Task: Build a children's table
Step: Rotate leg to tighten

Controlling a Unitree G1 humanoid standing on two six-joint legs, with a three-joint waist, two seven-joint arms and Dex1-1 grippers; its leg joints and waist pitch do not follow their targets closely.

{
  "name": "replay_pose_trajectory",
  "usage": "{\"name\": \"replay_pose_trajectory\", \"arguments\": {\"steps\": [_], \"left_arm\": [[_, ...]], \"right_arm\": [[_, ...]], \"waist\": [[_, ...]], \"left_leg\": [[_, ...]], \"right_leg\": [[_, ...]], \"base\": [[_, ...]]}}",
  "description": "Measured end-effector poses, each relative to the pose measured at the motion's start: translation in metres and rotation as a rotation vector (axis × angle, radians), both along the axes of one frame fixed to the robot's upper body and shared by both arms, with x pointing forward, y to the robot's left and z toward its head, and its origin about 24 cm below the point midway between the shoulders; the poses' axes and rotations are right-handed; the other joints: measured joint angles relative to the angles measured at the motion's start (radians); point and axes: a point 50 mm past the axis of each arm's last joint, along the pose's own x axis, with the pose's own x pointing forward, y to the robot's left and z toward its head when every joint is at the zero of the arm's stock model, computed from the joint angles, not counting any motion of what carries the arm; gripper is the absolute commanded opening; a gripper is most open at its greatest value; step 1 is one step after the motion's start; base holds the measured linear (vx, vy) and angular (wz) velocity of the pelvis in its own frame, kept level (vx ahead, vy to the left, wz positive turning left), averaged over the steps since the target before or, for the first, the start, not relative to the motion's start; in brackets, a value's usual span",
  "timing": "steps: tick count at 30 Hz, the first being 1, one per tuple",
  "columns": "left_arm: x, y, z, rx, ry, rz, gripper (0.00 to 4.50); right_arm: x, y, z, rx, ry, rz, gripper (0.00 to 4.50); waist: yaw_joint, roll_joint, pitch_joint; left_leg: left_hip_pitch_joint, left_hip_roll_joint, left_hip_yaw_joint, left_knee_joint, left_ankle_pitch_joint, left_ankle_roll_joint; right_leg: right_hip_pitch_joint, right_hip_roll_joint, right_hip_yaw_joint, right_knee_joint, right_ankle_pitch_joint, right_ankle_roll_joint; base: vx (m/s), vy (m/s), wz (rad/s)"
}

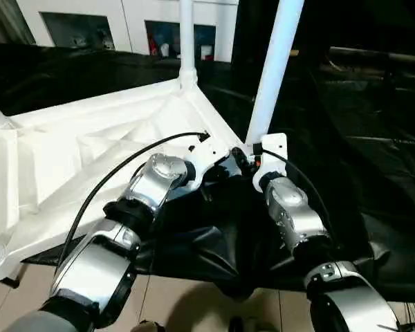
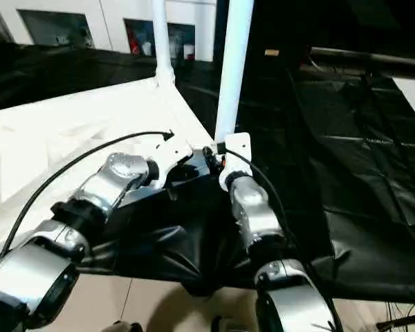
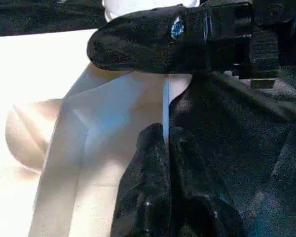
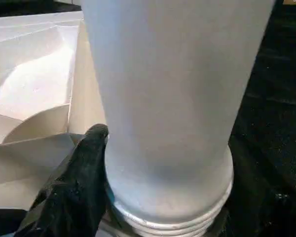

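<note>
Black plastic sheeting [image 1: 373, 173] covers the work surface, with pale floor tiles at its near edge and white cabinets [image 1: 90, 21] along the back wall.

My right gripper [image 1: 252, 158] sits at the foot of the near leg [image 1: 273, 69]. In the right wrist view one black finger [image 4: 84, 173] lies against the side of the leg [image 4: 172, 98], just above the ribbed collar where it enters its corner socket. The jaws stand wide around the tube; I cannot tell whether the other finger presses it, so I would not call this a firm grip.

My left gripper [image 3: 165, 182] has its fingers closed on the thin rim of the tabletop and holds it. Its tips are at the edge of the tabletop [image 1: 90, 152], where white plastic meets the sheeting, just beside my right gripper's finger [image 3: 153, 44].

The children's table lies upside down on the sheeting, ribbed underside up. A second leg [image 1: 186, 41] stands upright in the far corner socket.

My main worry is the near leg: it leans slightly, and if it is not fully seated, a sideways push from a loose one-sided contact could tip or jam it. My two grippers are also crowded at one corner and could knock each other, and the cables [image 1: 124, 166] over my forearms could snag.
</note>
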Motion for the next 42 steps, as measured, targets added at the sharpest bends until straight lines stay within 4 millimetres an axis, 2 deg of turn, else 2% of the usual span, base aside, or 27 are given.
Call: {"name": "replay_pose_trajectory", "arguments": {"steps": [1,3,5,8,11,16,18,21,26,30,31,35,37,42], "left_arm": [[0.0,0.0,0.0,0.0,-0.002,-0.003,0.0],[0.0,0.0,0.001,-0.002,-0.006,-0.009,0.0],[0.001,0.003,0.002,0.003,-0.013,-0.008,0.0],[0.001,0.011,0.005,0.017,-0.021,-0.018,0.0],[-0.002,0.021,0.006,0.024,-0.022,-0.063,0.0],[-0.017,0.045,0.006,0.033,-0.021,-0.236,0.0],[-0.022,0.053,0.006,0.035,-0.009,-0.293,0.0],[-0.033,0.061,0.006,0.04,0.04,-0.395,0.0],[-0.044,0.061,0.005,0.028,0.091,-0.489,0.0],[-0.045,0.062,0.004,0.032,0.097,-0.504,0.0],[-0.046,0.062,0.004,0.032,0.097,-0.506,0.0],[-0.046,0.062,0.005,0.032,0.098,-0.509,0.0],[-0.046,0.062,0.005,0.032,0.099,-0.509,0.0],[-0.046,0.063,0.005,0.032,0.1,-0.508,0.0]], "right_arm": [[0.0,-0.001,0.0,0.009,-0.008,0.01,3.09],[-0.001,-0.003,0.0,0.026,-0.016,0.025,3.47],[-0.003,-0.002,-0.001,0.033,-0.034,0.075,3.53],[-0.006,-0.003,-0.001,0.012,-0.053,0.151,3.87],[-0.01,-0.01,-0.001,-0.019,-0.066,0.254,3.87],[-0.023,-0.034,0.001,-0.08,-0.08,0.499,3.87],[-0.027,-0.033,0.003,-0.085,-0.08,0.584,3.87],[-0.038,-0.035,0.004,-0.107,-0.075,0.75,3.87],[-0.052,-0.042,0.008,-0.154,-0.045,0.946,3.87],[-0.054,-0.046,0.009,-0.176,-0.033,0.995,3.87],[-0.055,-0.046,0.009,-0.174,-0.03,0.997,3.62],[-0.055,-0.045,0.008,-0.156,-0.014,1.012,3.5],[-0.056,-0.045,0.008,-0.152,-0.01,1.015,3.12],[-0.056,-0.044,0.008,-0.145,-0.007,1.025,2.81]], "waist": [[0.0,0.0,0.0],[0.001,0.0,0.0],[-0.003,0.0,0.0],[-0.013,0.0,0.0],[-0.023,0.0,0.0],[-0.022,0.001,0.001],[-0.021,0.002,0.001],[-0.009,0.003,0.002],[0.014,0.002,0.003],[0.015,0.002,0.003],[0.015,0.002,0.003],[0.015,0.002,0.003],[0.015,0.002,0.003],[0.015,0.002,0.003]], "left_leg": [[0.0,0.0,0.0,0.0,0.0,0.0],[0.0,0.0,0.0,0.0,0.0,0.0],[-0.002,0.0,0.0,-0.001,0.0,0.0],[-0.003,0.0,0.0,-0.003,0.0,0.0],[-0.008,0.001,-0.001,-0.005,0.001,0.001],[-0.009,0.001,-0.002,-0.006,0.003,0.007],[-0.009,0.001,-0.002,-0.005,0.003,0.007],[-0.01,0.001,-0.001,-0.004,0.002,0.008],[-0.01,0.002,0.002,-0.001,0.002,0.009],[-0.009,0.002,0.002,0.001,0.002,0.008],[-0.009,0.002,0.001,0.001,0.002,0.008],[-0.009,0.002,0.001,0.001,0.002,0.008],[-0.01,0.002,0.001,0.001,0.002,0.009],[-0.01,0.002,0.001,0.001,0.002,0.009]], "right_leg": [[0.0,0.0,0.0,0.0,0.0,0.0],[-0.001,0.0,0.0,0.0,0.0,0.0],[-0.001,0.0,0.0,0.0,0.0,0.0],[-0.004,0.001,0.0,0.0,0.0,0.0],[-0.006,0.002,-0.001,0.0,-0.001,0.001],[-0.008,0.003,-0.002,-0.001,-0.004,0.002],[-0.009,0.003,-0.002,-0.001,-0.004,0.002],[-0.011,0.001,-0.002,-0.001,-0.004,0.001],[-0.01,0.0,-0.002,0.0,-0.004,0.001],[-0.009,0.0,-0.002,0.002,-0.004,0.001],[-0.009,0.0,-0.002,0.002,-0.004,0.001],[-0.009,0.0,-0.002,0.002,-0.004,0.001],[-0.009,0.0,-0.002,0.002,-0.004,0.001],[-0.009,0.0,-0.002,0.002,-0.004,0.001]], "base": [[0.0,0.0,0.0],[0.0,0.0,0.0],[0.0,0.0,0.0],[0.0,0.0,0.0],[0.0,0.0,0.0],[0.0,0.0,0.0],[0.0,0.0,0.0],[0.0,0.0,0.0],[0.0,0.0,0.0],[0.0,0.0,0.0],[0.0,0.0,0.0],[0.0,0.0,0.0],[0.0,0.0,0.0],[0.0,0.0,0.0]]}}
